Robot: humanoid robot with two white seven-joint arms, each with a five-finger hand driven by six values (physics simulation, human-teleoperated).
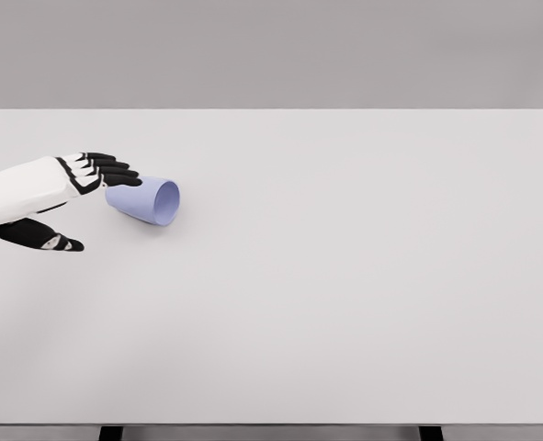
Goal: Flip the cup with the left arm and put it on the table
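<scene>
Grey backdrop wall (271,50) behind, plain and featureless. Wide white rectangular tabletop (345,294) fills most of the head view, its far edge running straight across the upper part of the picture and its near edge along the bottom, with two dark supports just visible under that edge.

Small pale lavender-blue plastic cup (145,200) lies on its side on the tabletop, in the left part of the surface, nearer the far edge than the near one. Open mouth faces right and slightly toward the camera; the inside of the rim is visible as a lighter oval. Closed base points left, toward the hand.

Left hand (64,197) comes in from the left edge on a white forearm, black digits with white segments. The four fingers (106,170) are extended and held together, pointing right, with their tips just above and at the base end of the cup. Contact between fingertips and cup is not resolvable from this view: they are either touching or just beside it. The thumb sits lower, splayed away from the fingers and well apart from the cup, toward the near side. Fingers are spread open, not wrapped around anything; the cup rests on the tabletop and is not held.

Right arm does not show.
</scene>
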